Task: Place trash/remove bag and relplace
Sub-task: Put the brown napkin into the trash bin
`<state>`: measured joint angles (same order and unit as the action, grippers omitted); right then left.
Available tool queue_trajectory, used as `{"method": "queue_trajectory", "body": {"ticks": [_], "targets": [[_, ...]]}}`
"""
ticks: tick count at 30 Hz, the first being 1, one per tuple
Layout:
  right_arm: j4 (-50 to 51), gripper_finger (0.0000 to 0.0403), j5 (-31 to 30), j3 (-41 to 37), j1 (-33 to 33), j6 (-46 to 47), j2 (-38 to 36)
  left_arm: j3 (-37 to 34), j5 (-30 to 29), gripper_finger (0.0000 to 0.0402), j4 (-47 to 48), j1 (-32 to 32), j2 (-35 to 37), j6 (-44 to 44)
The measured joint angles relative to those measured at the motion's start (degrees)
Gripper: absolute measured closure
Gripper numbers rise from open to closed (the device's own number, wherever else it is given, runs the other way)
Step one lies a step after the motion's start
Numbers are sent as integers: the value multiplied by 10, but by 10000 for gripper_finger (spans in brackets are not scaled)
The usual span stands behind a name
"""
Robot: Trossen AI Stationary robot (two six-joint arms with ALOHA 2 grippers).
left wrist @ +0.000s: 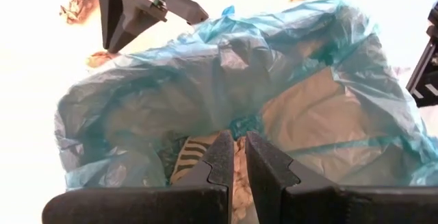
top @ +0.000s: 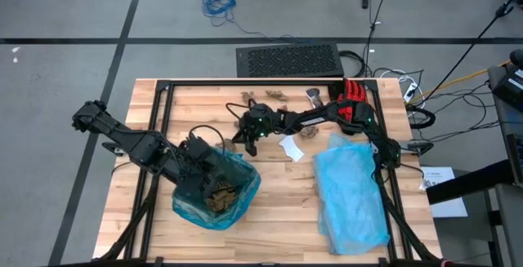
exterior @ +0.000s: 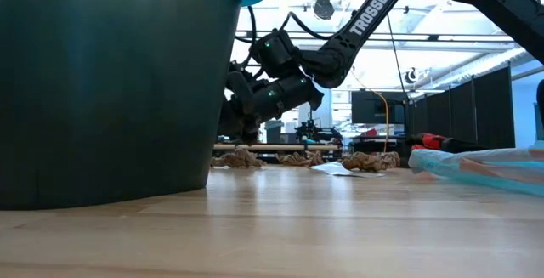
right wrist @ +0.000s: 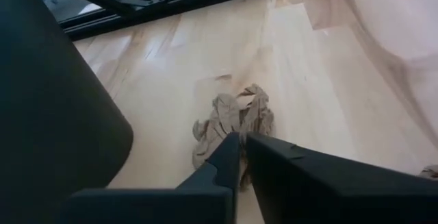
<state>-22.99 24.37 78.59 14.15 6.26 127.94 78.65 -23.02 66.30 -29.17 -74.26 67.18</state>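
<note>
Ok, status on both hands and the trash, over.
Right hand shut on a brown paper scrap beside the bin. Left hand pinching the bag rim at the bin. More scraps on the table's far side. Nothing blocking.

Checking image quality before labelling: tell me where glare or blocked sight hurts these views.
Left wrist view: the tabletop beyond the bag is washed out nearly white. Low view: the bin fills the left side dark, and bright ceiling lights backlight the right gripper. Right wrist view: a paper scrap shows clearly.
</note>
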Motion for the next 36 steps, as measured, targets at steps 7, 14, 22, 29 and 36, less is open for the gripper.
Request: {"method": "queue_trajectory", "body": {"ticks": [7, 14, 22, 29, 36], "targets": [[8, 400, 24, 0, 0, -7, 0, 0, 0, 363, 0, 0, 0, 0], [36, 402, 24, 0, 1, -5, -7, 0, 0, 363, 2, 0, 0, -5], [119, 403, -5, 0, 1, -60, -86, 0, 1, 363, 2, 0, 0, -25], [184, 403, -9, 0, 8, -85, -163, 0, -3, 363, -38, 11, 2, -116], [225, 403, -38, 0, 8, -101, -234, 0, -22, 366, -95, 28, 10, -258]]}}
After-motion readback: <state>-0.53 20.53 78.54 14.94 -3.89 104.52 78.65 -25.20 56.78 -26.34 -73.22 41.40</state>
